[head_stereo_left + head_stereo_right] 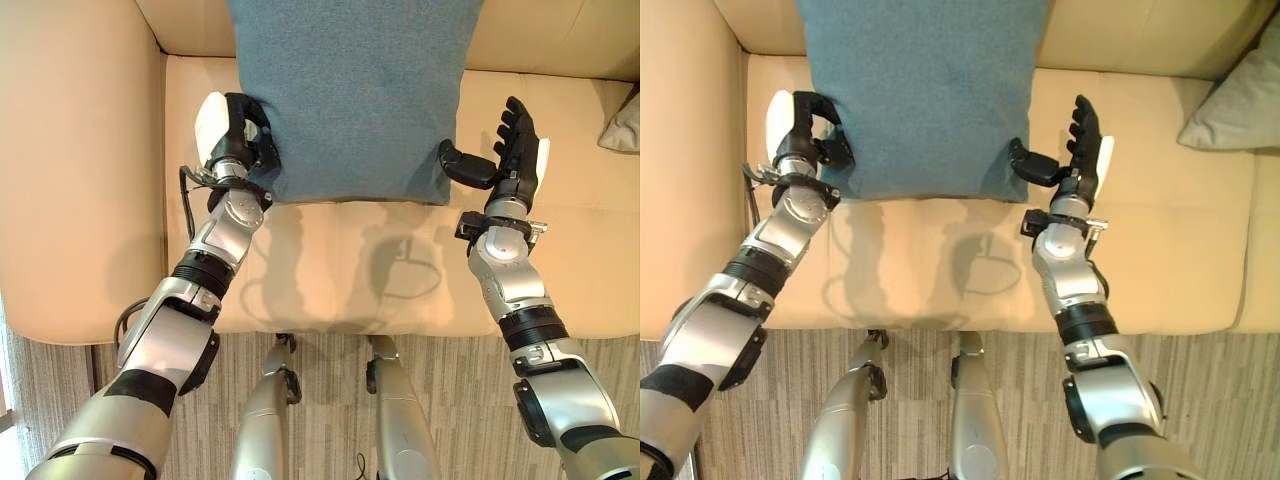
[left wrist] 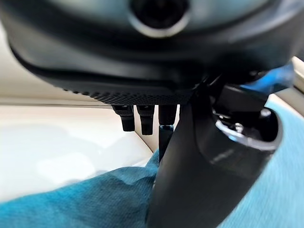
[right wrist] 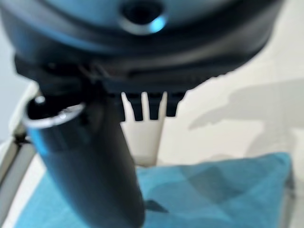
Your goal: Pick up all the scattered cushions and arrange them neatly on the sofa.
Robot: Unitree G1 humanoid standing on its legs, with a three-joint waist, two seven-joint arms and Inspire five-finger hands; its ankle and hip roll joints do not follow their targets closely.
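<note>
A blue cushion (image 1: 350, 90) stands on the beige sofa's seat (image 1: 340, 265), leaning against the backrest. My left hand (image 1: 238, 135) is at the cushion's lower left corner, its fingers open beside the edge and its thumb (image 2: 199, 175) lying on the blue cloth (image 2: 95, 199). At the lower right corner my right hand (image 1: 518, 150) is open, fingers straight and pointing toward the backrest, with the thumb (image 1: 1032, 165) against the corner. The right wrist view has the blue cushion (image 3: 218, 190) just past that thumb.
A grey cushion (image 1: 1235, 105) lies at the seat's far right end. The sofa's wide armrest (image 1: 80, 150) rises left of my left arm. Striped carpet (image 1: 1200, 370) runs along the sofa's front edge.
</note>
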